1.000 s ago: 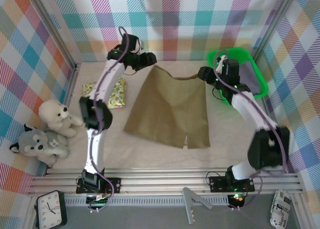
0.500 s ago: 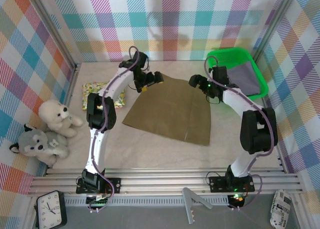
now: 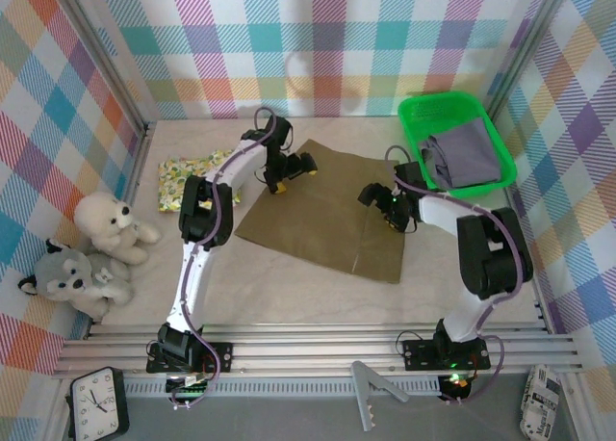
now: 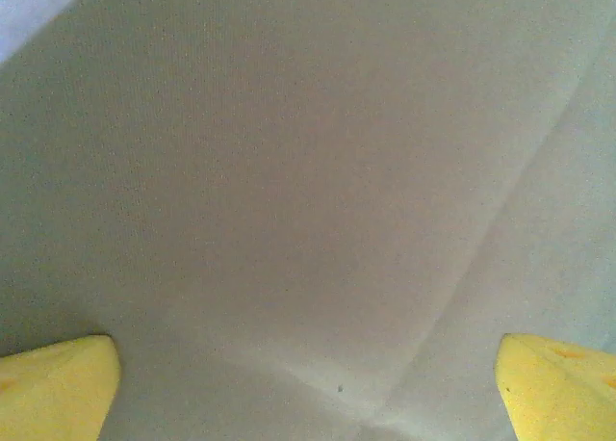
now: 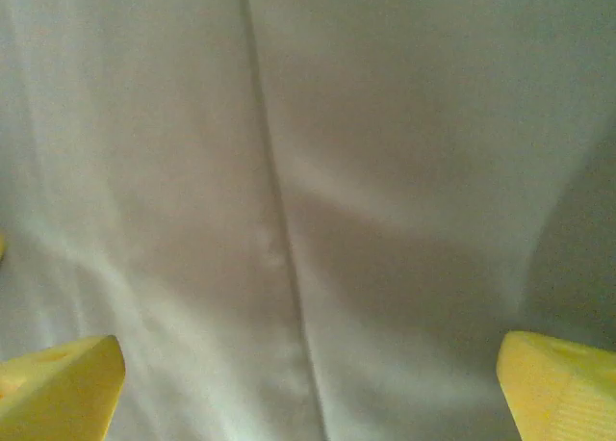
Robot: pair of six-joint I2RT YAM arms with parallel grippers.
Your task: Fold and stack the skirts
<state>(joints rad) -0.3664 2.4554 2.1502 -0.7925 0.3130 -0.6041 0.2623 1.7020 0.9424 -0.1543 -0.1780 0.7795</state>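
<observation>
A high camera looks down over the whole olive skirt [image 3: 327, 215]; both wrist cameras face down, very close, onto that same cloth.

You'll see a green tray [image 3: 452, 101] at the worktop's [image 3: 289, 292] far right corner. At the left edge, a white plush bear [image 3: 114, 224] sits just beside a grey husky plush [image 3: 72, 279]. A black clock [image 3: 98, 402] lies beyond the near rail.

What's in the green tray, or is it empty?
Not empty. The green tray holds a crumpled lavender-grey skirt, lying inside its walls.
</observation>
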